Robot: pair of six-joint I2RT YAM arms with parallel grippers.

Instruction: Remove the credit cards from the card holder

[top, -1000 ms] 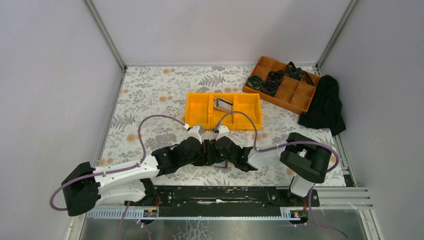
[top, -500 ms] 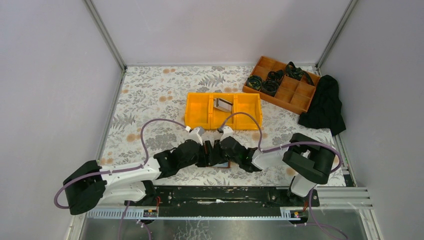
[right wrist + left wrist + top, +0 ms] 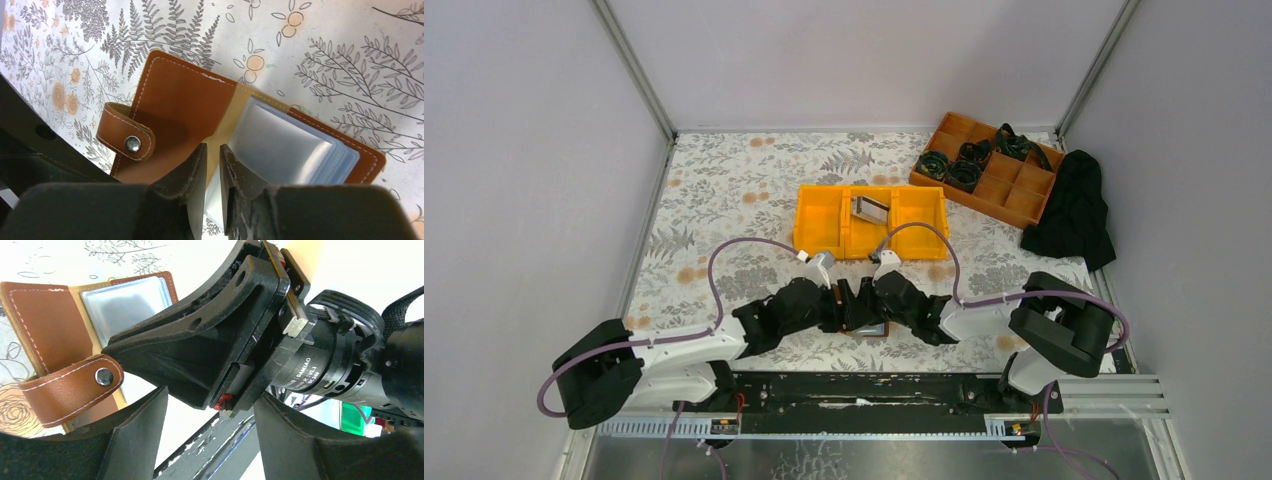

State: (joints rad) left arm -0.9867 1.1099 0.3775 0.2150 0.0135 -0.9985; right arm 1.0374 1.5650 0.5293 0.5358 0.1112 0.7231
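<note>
Grey walls enclose a bench (image 3: 724, 180) covered in a fern-and-flower print. On it you see a yellow plastic bin (image 3: 822, 224) of three compartments, a brown wooden divided tray (image 3: 1014, 192) holding black coiled straps (image 3: 949, 168), and a crumpled black cloth (image 3: 1076, 210) at the far right. One silvery-grey box-like item (image 3: 870, 209) with a dark stripe leans in the middle compartment of the bin. At the near edge, between the two arms, the tan-brown leather card holder (image 3: 170, 110) lies open on the bench, with its snap strap (image 3: 125, 140) unfastened and curled to one side. Its clear plastic sleeves (image 3: 285, 150) show a silvery-grey face, most likely credit cards that are not yet out. Your right gripper (image 3: 212, 152) hangs over the spine of the card holder, jaws nearly together with only a narrow slit between them. Whether a thin sleeve or card edge is pinched there, you cannot tell. Your left gripper (image 3: 210, 400) faces it from the opposite side, jaws spread wide and holding nothing, with the snap strap just beside one finger. Judge the task as not yet complete: the sleeved cards remain to be drawn out and set down, probably with one arm steadying the leather cover while the other pulls.
</note>
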